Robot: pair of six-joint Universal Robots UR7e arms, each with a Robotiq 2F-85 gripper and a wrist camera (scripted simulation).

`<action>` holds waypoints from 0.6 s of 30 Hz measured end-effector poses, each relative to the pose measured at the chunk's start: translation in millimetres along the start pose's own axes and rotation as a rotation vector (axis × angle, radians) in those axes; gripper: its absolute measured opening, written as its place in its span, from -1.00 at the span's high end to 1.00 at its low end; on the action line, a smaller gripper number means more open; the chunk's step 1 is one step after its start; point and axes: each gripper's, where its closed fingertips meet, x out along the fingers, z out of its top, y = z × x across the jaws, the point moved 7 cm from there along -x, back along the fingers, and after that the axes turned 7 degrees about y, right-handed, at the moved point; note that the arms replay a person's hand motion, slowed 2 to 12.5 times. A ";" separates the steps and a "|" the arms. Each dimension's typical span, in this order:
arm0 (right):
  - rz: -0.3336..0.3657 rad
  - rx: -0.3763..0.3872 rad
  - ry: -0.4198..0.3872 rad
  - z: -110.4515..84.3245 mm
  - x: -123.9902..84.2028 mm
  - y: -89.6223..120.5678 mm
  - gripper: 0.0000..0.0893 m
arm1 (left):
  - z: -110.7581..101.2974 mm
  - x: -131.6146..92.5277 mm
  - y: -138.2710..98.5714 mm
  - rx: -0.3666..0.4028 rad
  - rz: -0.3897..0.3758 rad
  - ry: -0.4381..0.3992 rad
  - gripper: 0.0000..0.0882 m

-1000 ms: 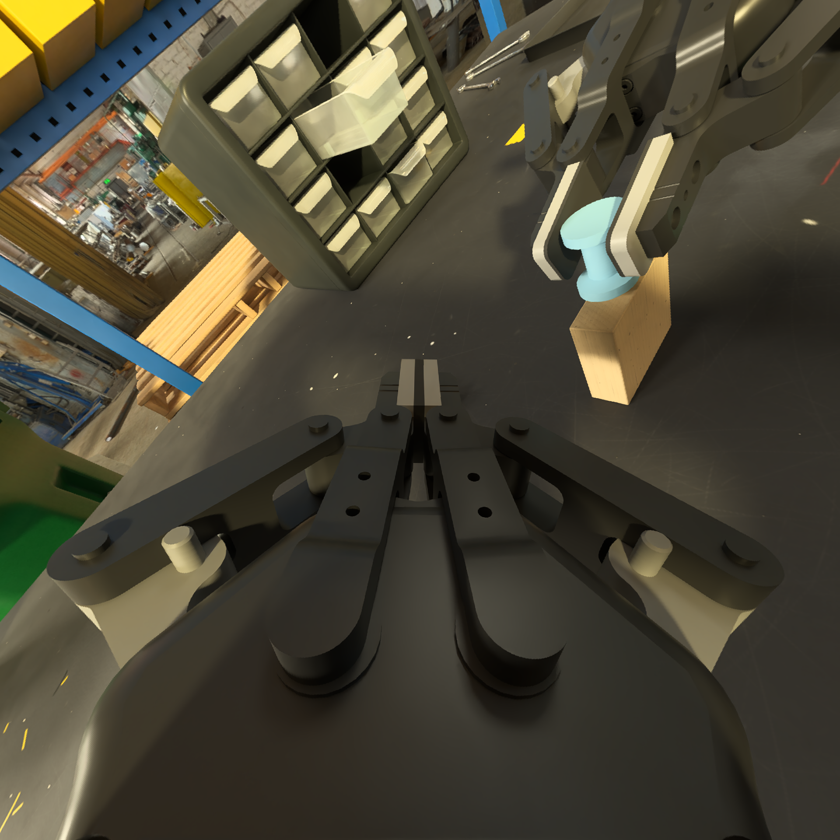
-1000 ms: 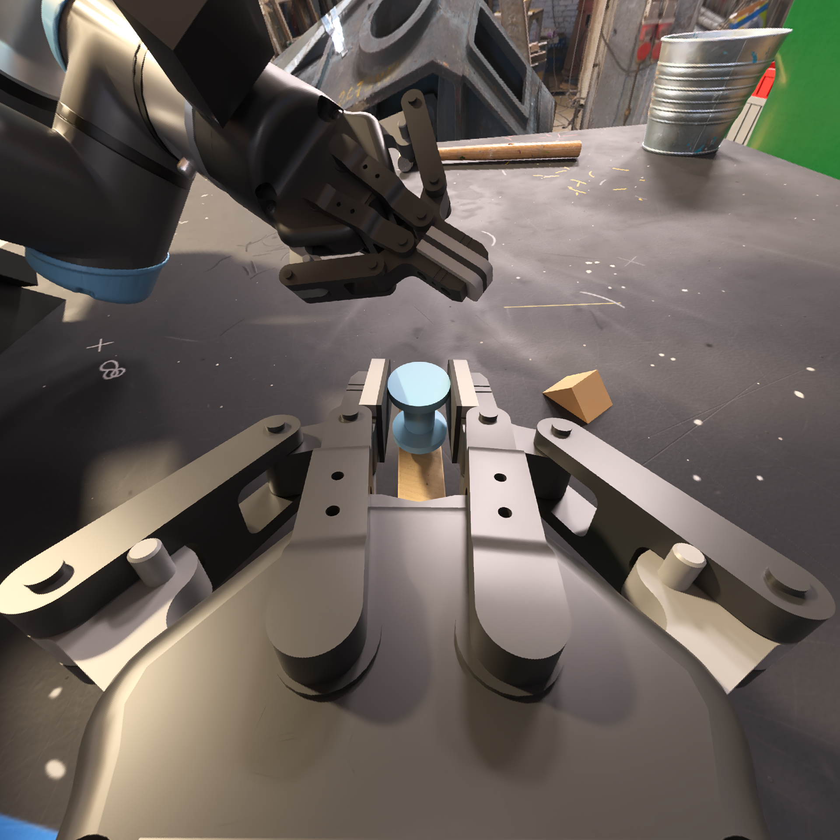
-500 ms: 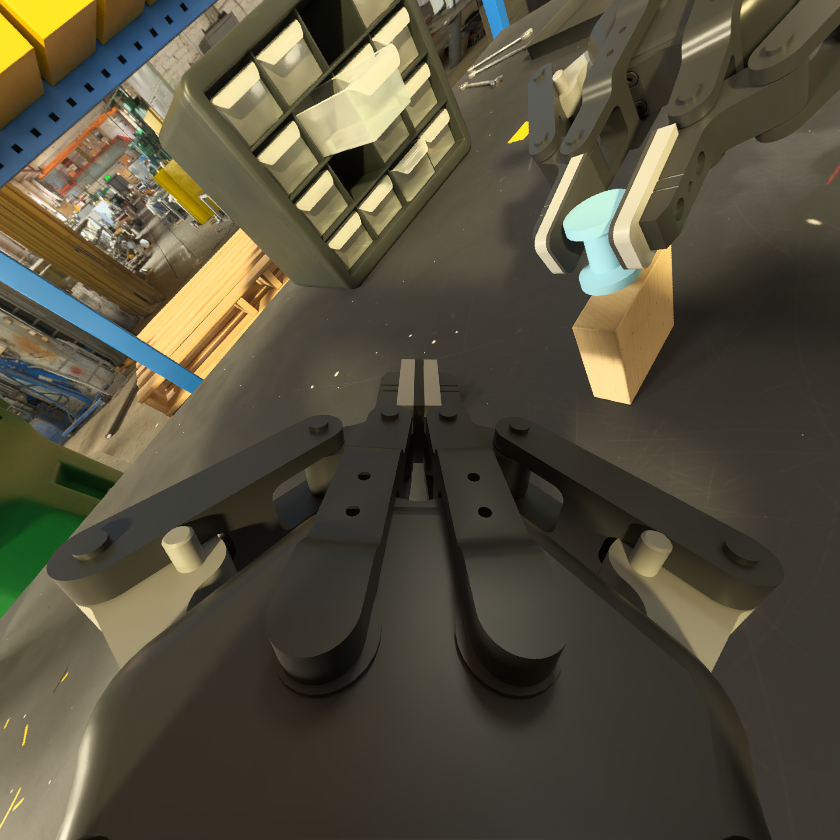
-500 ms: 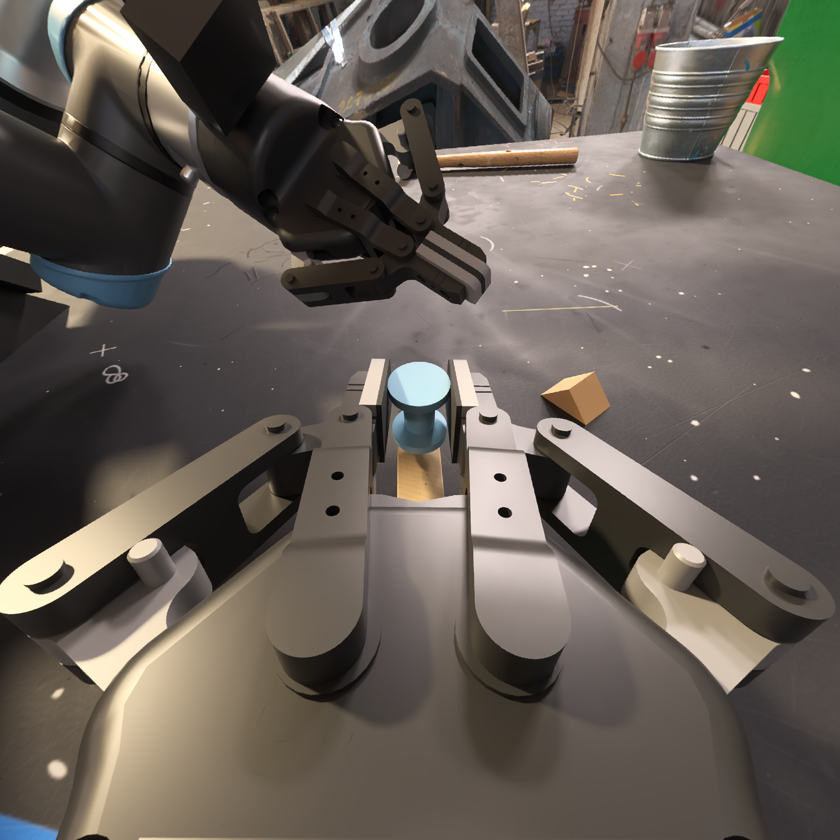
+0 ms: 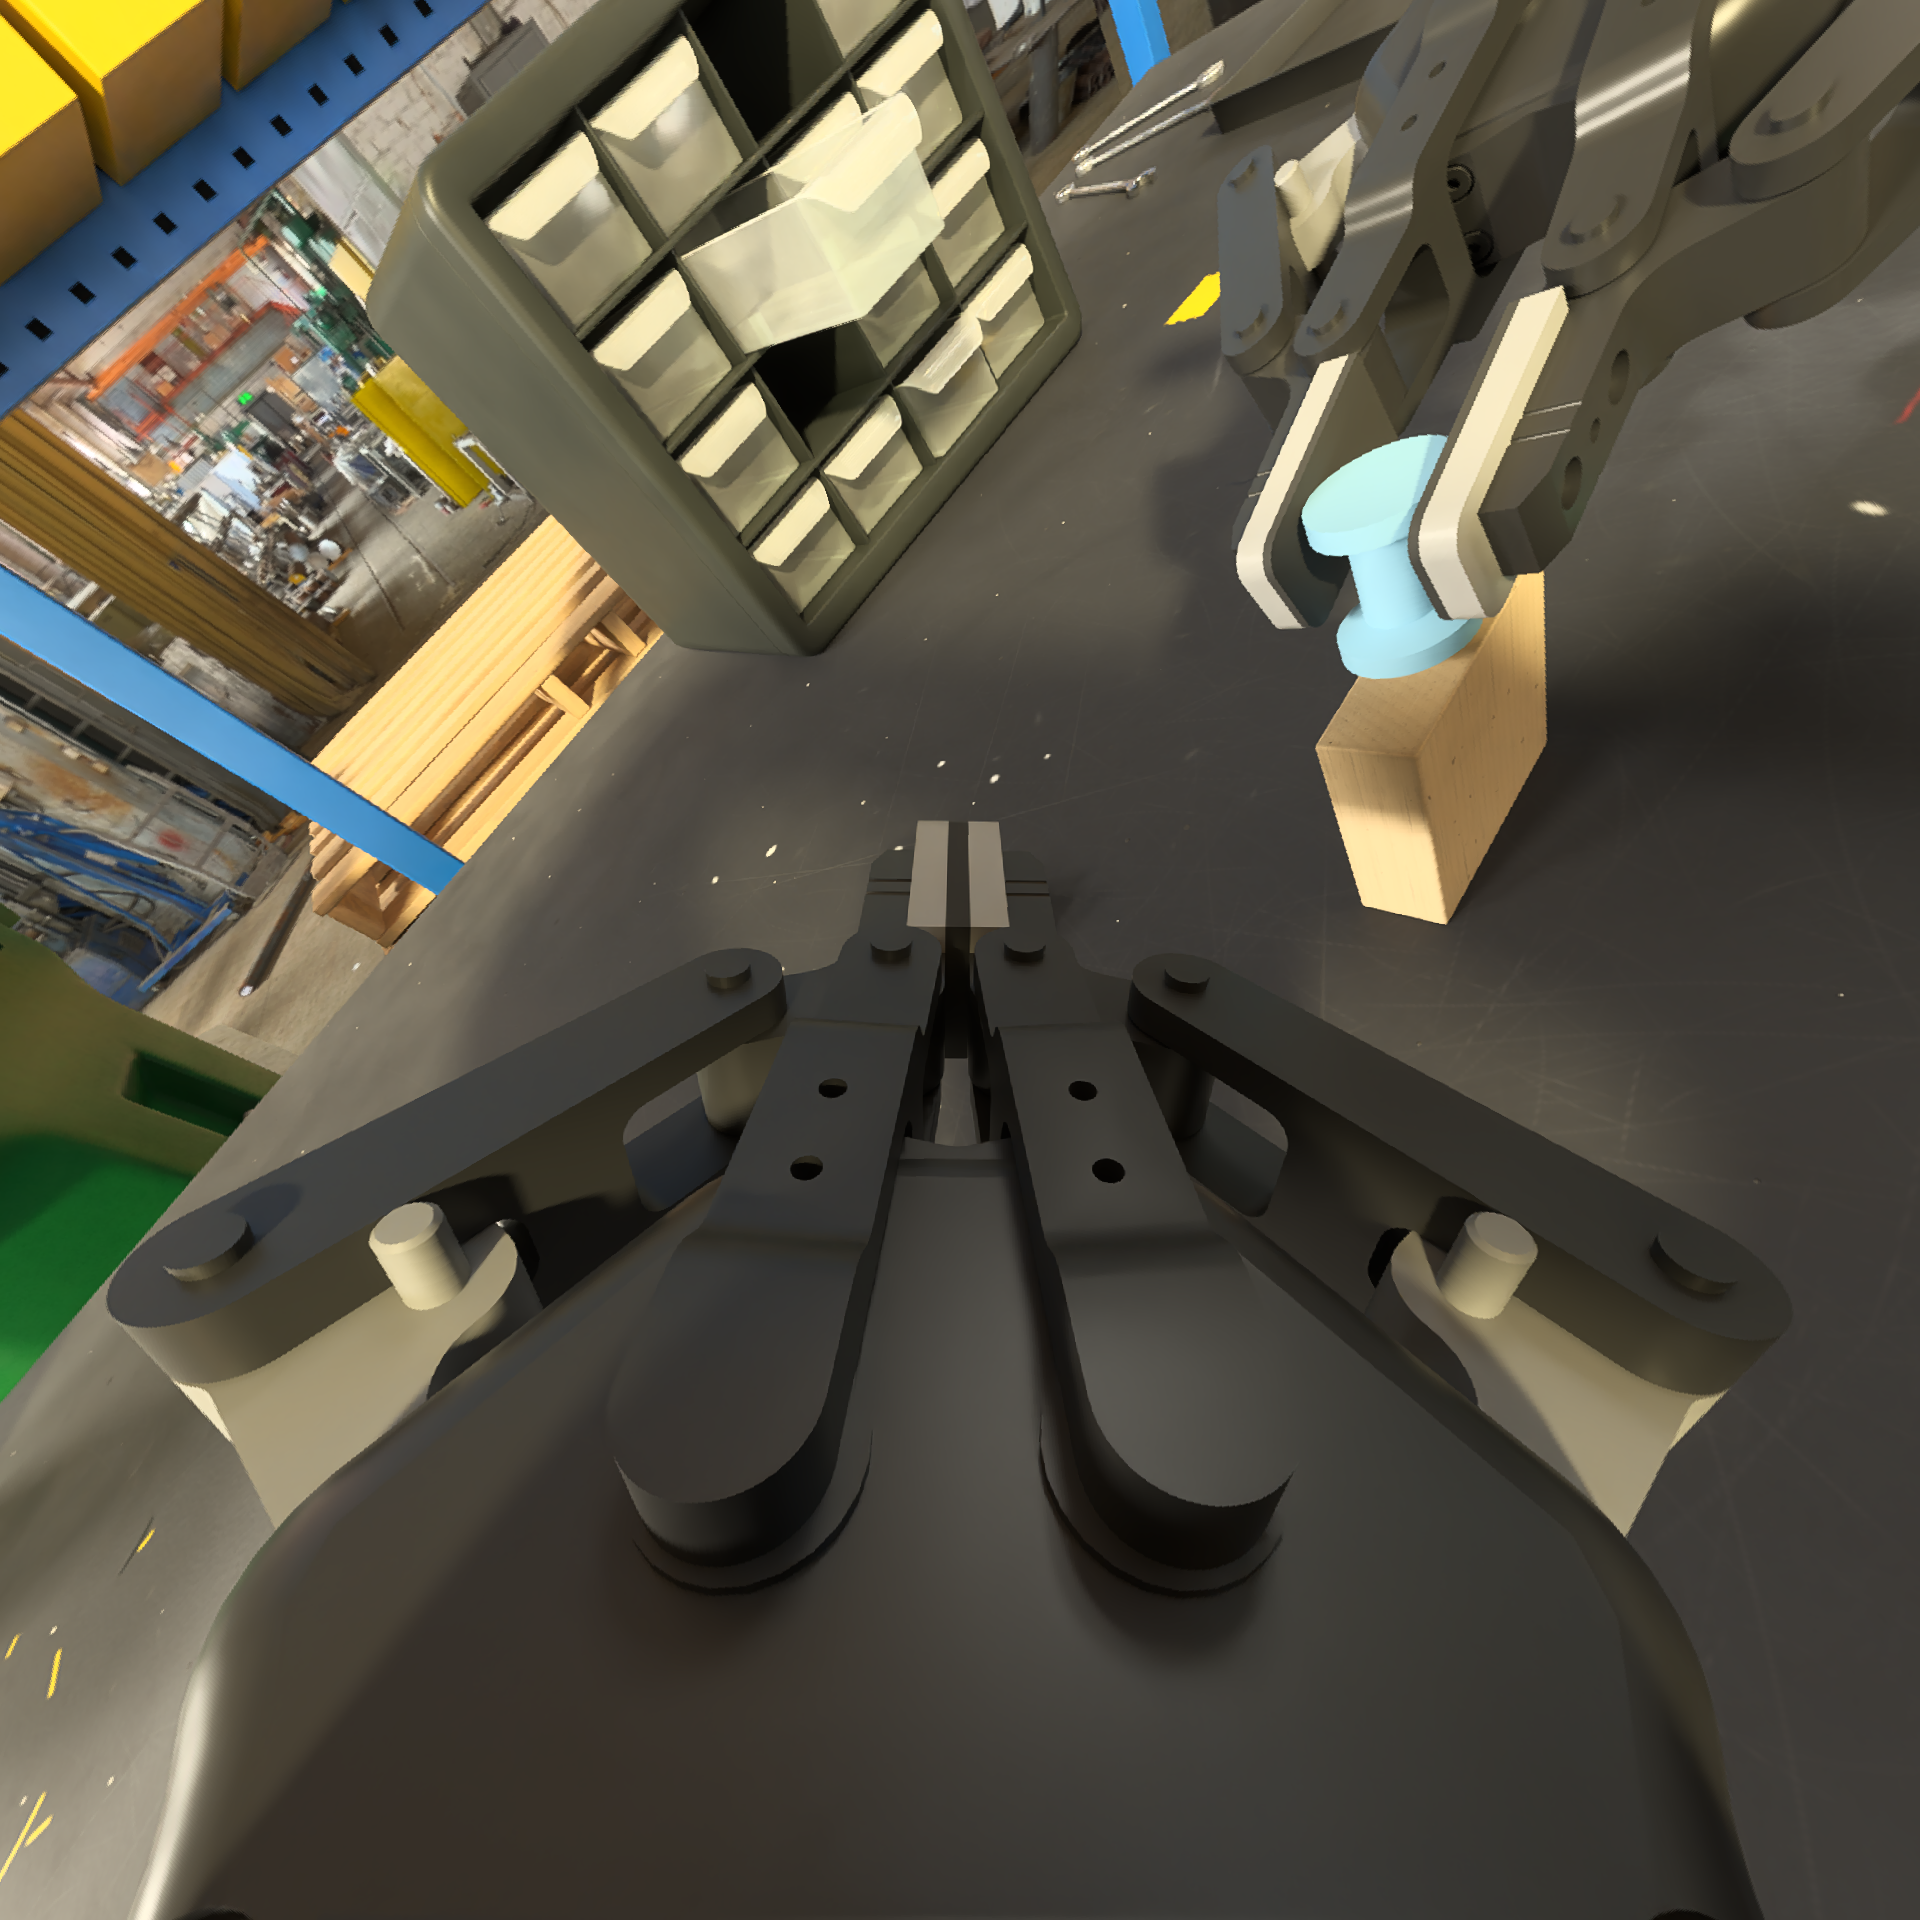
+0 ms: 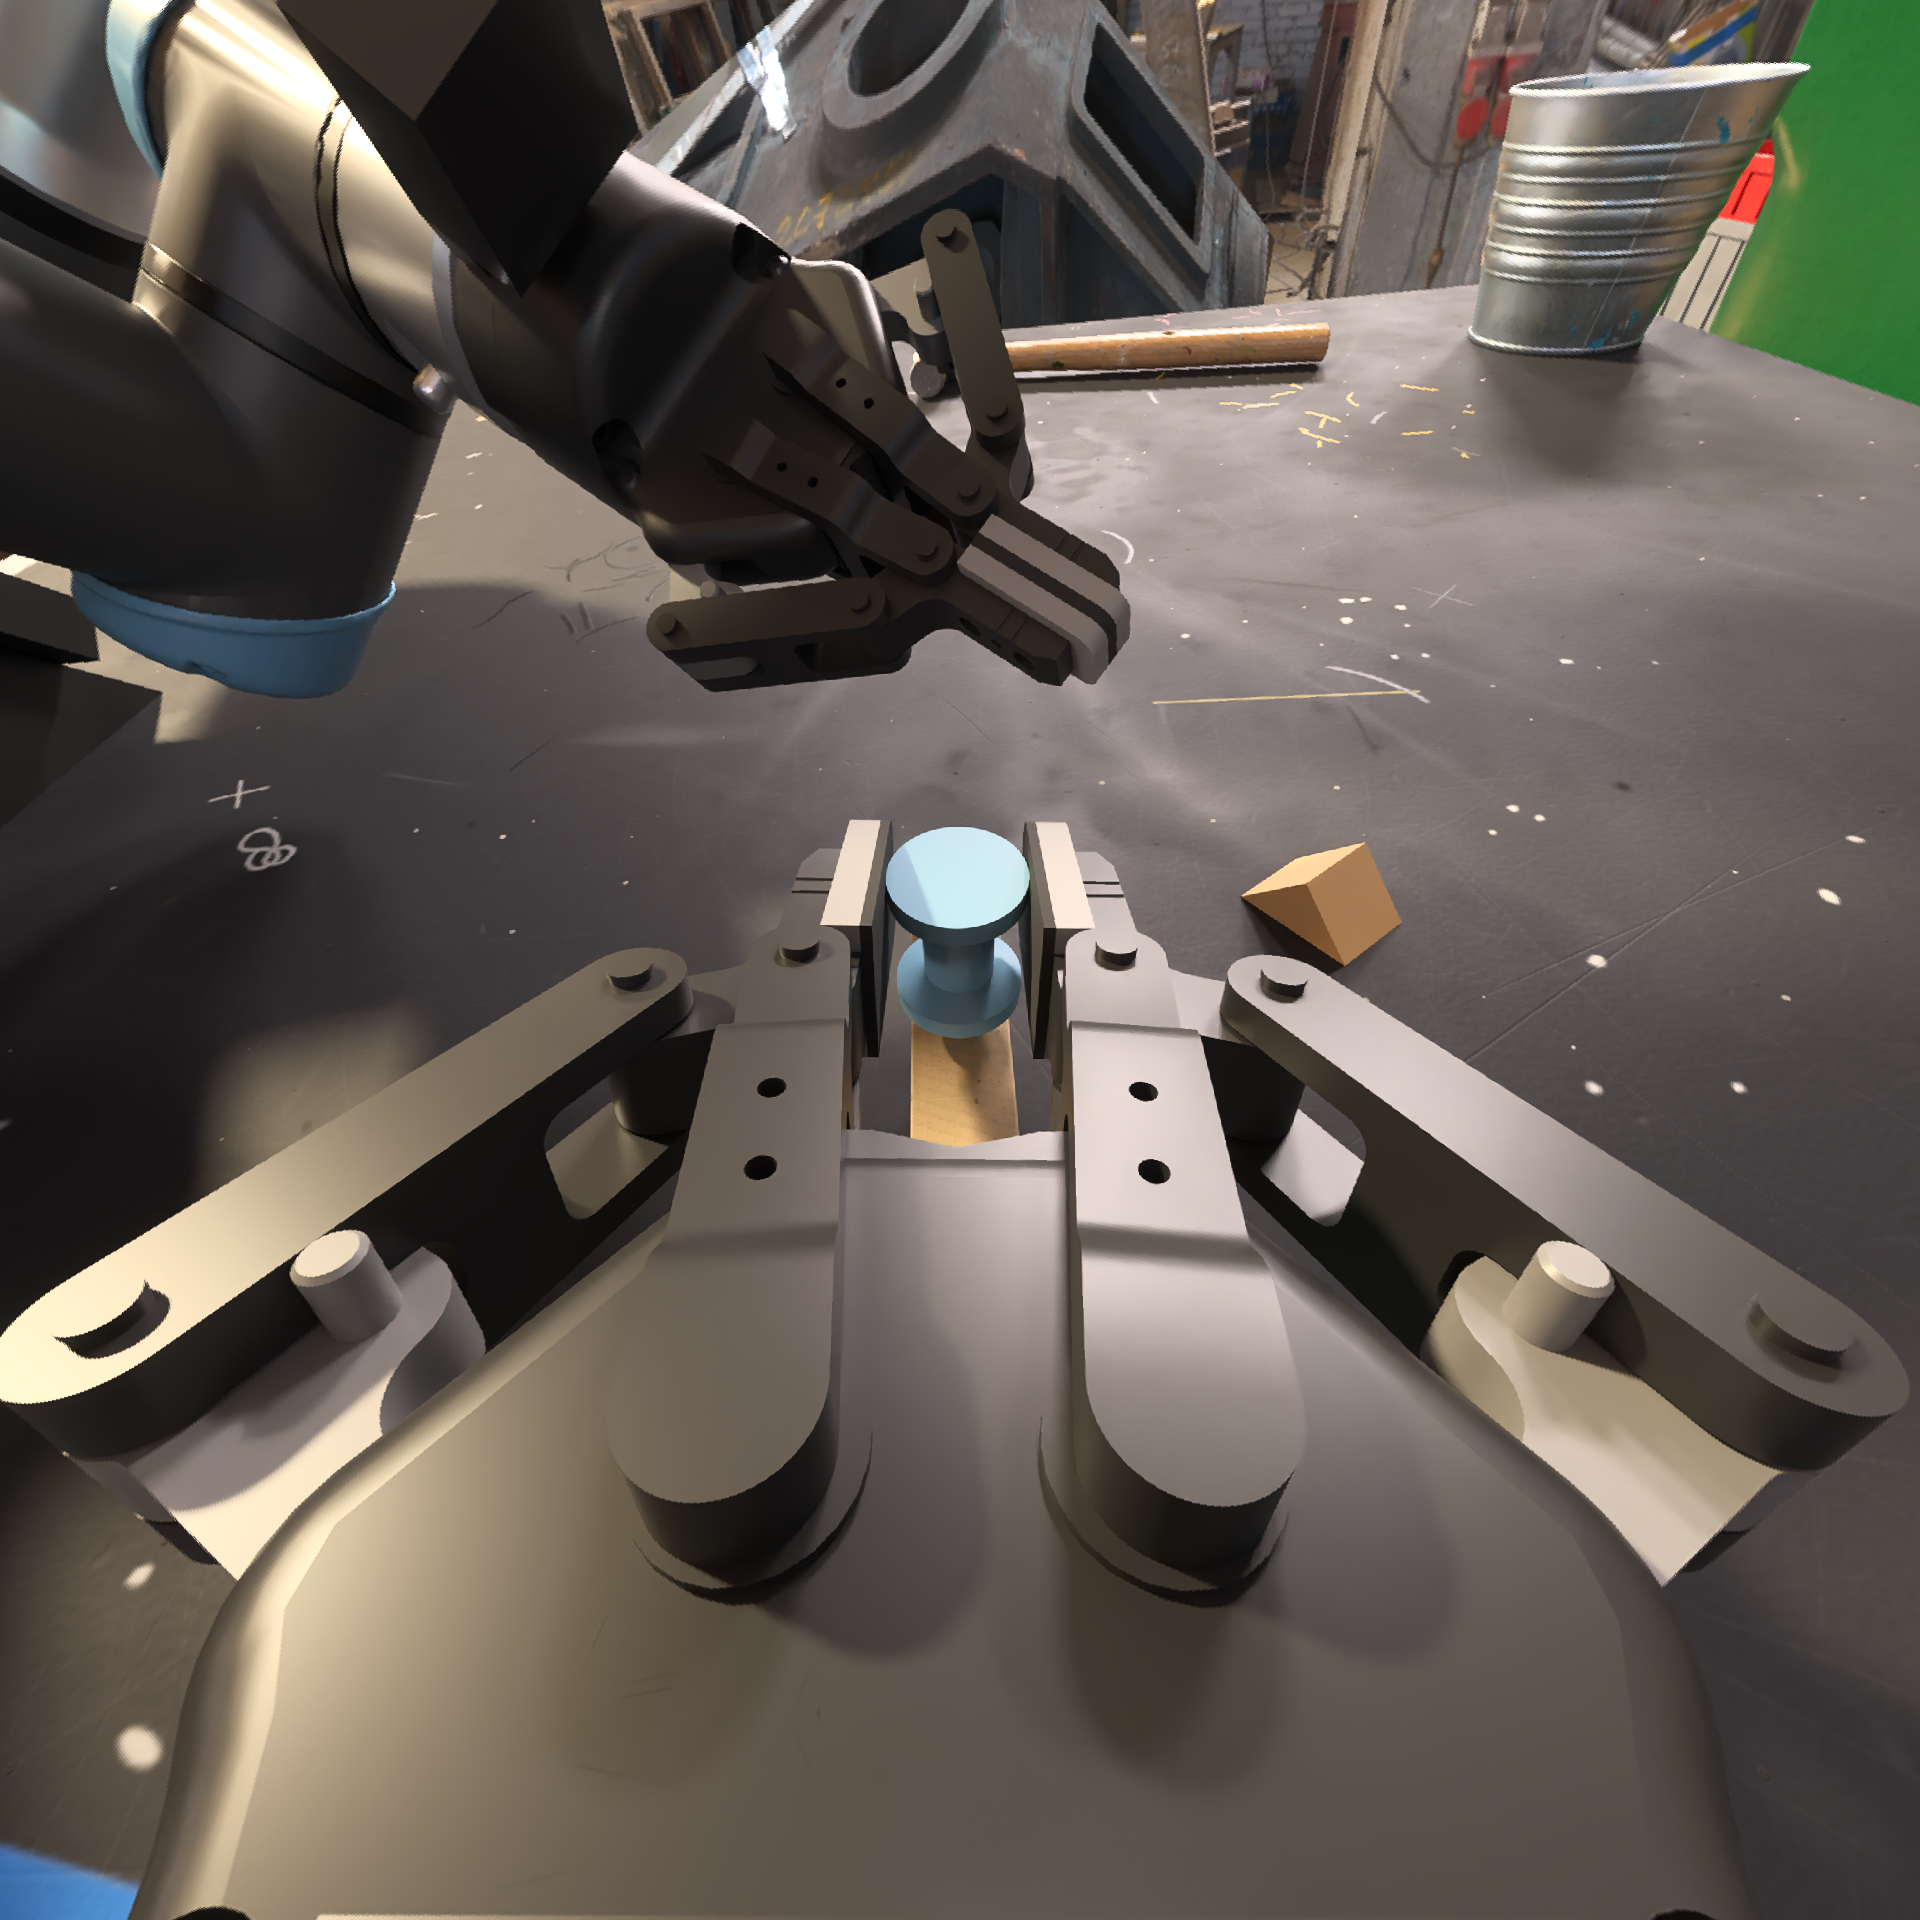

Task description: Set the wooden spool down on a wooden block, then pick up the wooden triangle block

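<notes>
My right gripper (image 6: 956,883) is shut on the light blue wooden spool (image 6: 956,914) and holds it upright by its top flange. The spool's lower flange sits at the top of an upright pale wooden block (image 6: 961,1081). The left wrist view shows the spool (image 5: 1382,561) over the near top edge of the block (image 5: 1434,769). The tan wooden triangle block (image 6: 1325,899) lies on the table just right of my right gripper. My left gripper (image 5: 956,873) is shut and empty, hovering above the table; it also shows in the right wrist view (image 6: 1049,613).
A dark table (image 6: 1558,727) bears everything. A drawer cabinet (image 5: 727,312) with one drawer pulled out stands at the far left, with wrenches (image 5: 1132,114) behind. A metal bucket (image 6: 1600,208), a wooden handle (image 6: 1164,348) and a heavy metal casting (image 6: 987,135) stand beyond the left arm.
Almost nothing. The views have drifted very slightly; my right gripper still holds the spool on the block, and my left gripper stays shut.
</notes>
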 end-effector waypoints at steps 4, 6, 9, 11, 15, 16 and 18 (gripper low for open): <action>0.002 0.002 0.000 0.0 0.0 -0.2 0.50 | -0.1 0.1 0.1 0.000 0.000 0.002 1.00; 0.002 0.003 0.000 0.0 0.0 -0.2 0.50 | -0.1 0.1 0.0 0.001 0.000 0.002 1.00; 0.003 0.003 -0.001 0.1 -0.2 -0.1 0.50 | 0.0 0.1 -0.2 0.002 0.000 0.001 1.00; 0.005 0.002 -0.002 0.1 -0.2 0.0 0.50 | 0.1 0.0 -0.3 0.003 0.000 0.001 1.00; 0.005 0.001 -0.002 0.1 -0.3 0.1 0.50 | 0.1 0.1 -0.3 0.003 0.000 0.001 1.00; 0.005 0.001 -0.002 0.1 -0.3 0.0 0.50 | 0.1 0.1 -0.3 0.003 0.000 0.001 1.00; 0.005 0.002 -0.001 0.1 -0.3 0.0 0.50 | 0.0 0.2 -0.5 0.003 -0.001 0.003 1.00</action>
